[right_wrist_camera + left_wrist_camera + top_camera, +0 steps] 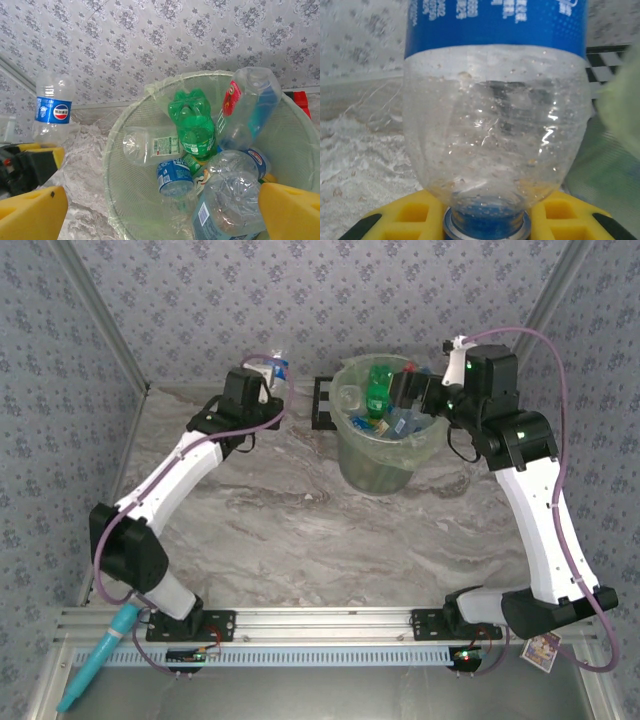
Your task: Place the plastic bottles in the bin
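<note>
Left pincer [487, 222]: clamped on the neck of the blue-labelled bottle [492, 125].
Right pincer [162, 200]: fingers apart above the bin [352, 465].
Doing it well: lift bottle over rim, centre it, then let go.

Robot lab booth: wallpaper panels [200, 300], aluminium frame [330, 625].

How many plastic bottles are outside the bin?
1: a blue-labelled bottle, held at its cap end by the left gripper, left of the bin. Others may be hidden.
</note>
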